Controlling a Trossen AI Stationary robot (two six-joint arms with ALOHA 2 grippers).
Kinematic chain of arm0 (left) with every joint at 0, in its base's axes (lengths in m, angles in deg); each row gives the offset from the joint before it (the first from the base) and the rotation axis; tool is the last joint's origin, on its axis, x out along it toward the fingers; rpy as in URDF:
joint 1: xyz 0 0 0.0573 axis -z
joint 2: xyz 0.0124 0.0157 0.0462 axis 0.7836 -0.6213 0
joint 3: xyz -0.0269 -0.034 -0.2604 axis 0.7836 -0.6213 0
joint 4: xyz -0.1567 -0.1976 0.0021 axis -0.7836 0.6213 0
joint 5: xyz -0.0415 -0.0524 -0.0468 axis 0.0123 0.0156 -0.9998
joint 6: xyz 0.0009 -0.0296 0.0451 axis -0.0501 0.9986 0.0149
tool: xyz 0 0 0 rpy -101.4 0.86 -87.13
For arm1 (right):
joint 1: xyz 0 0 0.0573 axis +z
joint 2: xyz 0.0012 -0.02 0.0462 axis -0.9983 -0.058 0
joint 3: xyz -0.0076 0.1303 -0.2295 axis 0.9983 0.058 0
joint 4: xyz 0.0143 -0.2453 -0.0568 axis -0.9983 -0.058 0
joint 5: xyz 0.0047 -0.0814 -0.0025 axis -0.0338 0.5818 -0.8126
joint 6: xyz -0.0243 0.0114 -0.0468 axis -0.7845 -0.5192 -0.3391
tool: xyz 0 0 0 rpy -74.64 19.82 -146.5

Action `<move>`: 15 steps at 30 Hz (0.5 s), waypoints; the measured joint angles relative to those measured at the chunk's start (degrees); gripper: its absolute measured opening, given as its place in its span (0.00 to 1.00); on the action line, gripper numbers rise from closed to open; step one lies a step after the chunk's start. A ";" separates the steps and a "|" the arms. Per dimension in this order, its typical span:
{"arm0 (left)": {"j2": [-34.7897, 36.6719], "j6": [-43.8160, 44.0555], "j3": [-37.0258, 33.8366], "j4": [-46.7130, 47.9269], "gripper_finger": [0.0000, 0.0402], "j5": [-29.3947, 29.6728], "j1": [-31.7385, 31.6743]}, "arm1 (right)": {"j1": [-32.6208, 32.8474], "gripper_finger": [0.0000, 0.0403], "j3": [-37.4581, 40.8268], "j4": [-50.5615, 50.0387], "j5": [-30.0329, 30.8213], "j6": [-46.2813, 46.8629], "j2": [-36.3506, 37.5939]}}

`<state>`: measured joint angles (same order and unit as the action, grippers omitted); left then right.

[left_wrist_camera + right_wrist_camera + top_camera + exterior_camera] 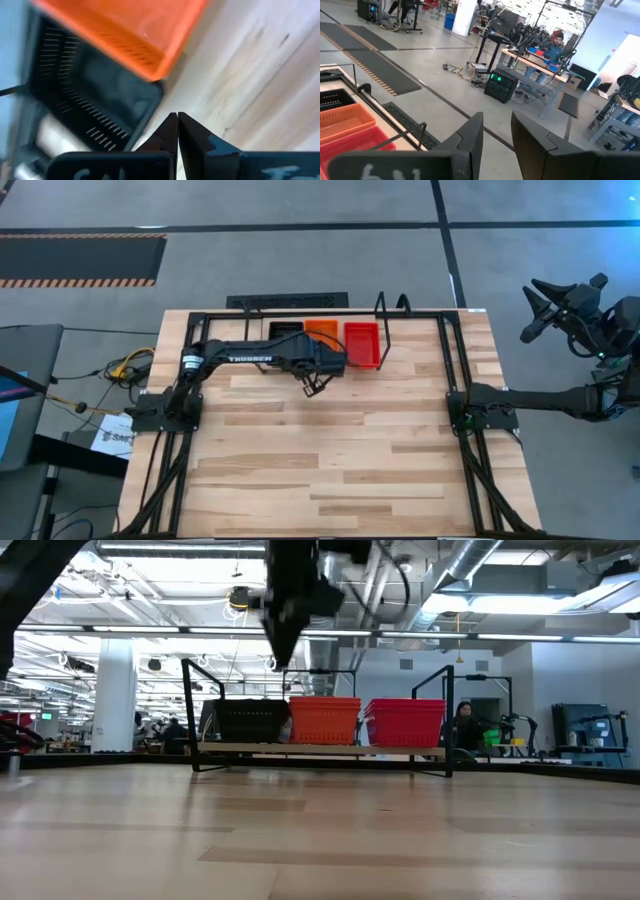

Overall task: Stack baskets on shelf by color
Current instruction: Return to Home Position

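On the shelf (320, 748) at the table's far edge the baskets rest side by side on their bottoms: black (285, 330), orange (322, 329), red (362, 343). The low view shows them as black (252, 720), orange (324, 720) and red (405, 722). My left gripper (312, 387) hangs shut above the table, just in front of the orange basket (125, 30) and the black basket (95, 95), holding nothing. My right gripper (497, 135) stands open and level, off the table's right side, with nothing between its fingers.
A black rail frame (450, 360) borders the wooden tabletop (330, 470), which stretches from the shelf to the near edge. A dark mat (290, 301) lies on the floor beyond the far edge. People and desks show in the room behind.
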<state>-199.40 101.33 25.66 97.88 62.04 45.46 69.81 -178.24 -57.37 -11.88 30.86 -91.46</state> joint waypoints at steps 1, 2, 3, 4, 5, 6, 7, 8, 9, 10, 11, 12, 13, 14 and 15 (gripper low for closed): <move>0.00 1.97 2.38 2.34 0.00 2.07 0.90 | 0.00 0.30 0.00 0.00 0.00 0.00 0.00; 0.00 3.91 4.94 4.88 0.00 4.39 1.84 | 0.00 0.30 0.00 0.00 0.00 0.00 0.00; 0.00 5.89 7.50 7.48 0.00 6.94 2.75 | 0.00 0.30 0.00 0.00 0.00 0.00 0.00; 0.03 7.36 9.89 8.10 0.00 9.38 3.63 | 0.00 0.30 0.00 0.00 0.00 0.00 0.00; 0.66 7.73 11.53 6.93 0.00 11.30 4.47 | 0.00 0.30 0.00 -0.03 -0.01 -0.01 0.00; 1.72 7.72 12.42 6.60 0.00 12.68 5.22 | 0.00 0.30 0.00 -0.09 -0.02 -0.04 0.00; 2.63 8.03 13.42 7.04 0.00 14.22 5.97 | 0.00 0.30 0.00 -0.23 -0.03 -0.02 0.00; 3.53 9.26 14.44 7.03 0.00 15.86 6.64 | 0.00 0.30 -0.01 -0.48 -0.28 0.00 0.00; 4.54 10.99 14.89 7.21 0.00 17.32 7.32 | 0.00 0.30 -0.02 -0.96 -0.39 0.03 0.00; 5.56 11.96 14.66 7.49 0.00 18.26 7.93 | 0.00 0.30 0.00 -1.59 -0.43 0.26 -0.02; 6.81 12.11 14.04 7.55 0.00 18.65 8.51 | 0.00 0.30 -0.02 -2.25 -0.65 0.65 -0.02; 8.05 12.13 13.31 7.53 0.00 18.89 9.10 | 0.00 0.29 -0.02 -3.53 -0.77 1.43 -0.02; 9.36 12.58 12.58 7.46 0.00 19.28 9.63 | 0.00 0.27 -0.02 -5.21 -1.36 2.53 -0.02; 10.82 13.10 11.63 7.43 0.00 19.82 10.12 | 0.00 0.24 -0.02 -6.95 -2.36 4.00 -0.02; 12.62 13.26 10.15 7.45 0.00 20.47 10.66 | 0.00 0.19 -0.02 -8.62 -3.39 5.87 -0.02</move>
<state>-186.78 114.59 35.82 105.33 82.51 56.13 69.81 -178.26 -65.99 -15.26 36.74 -91.48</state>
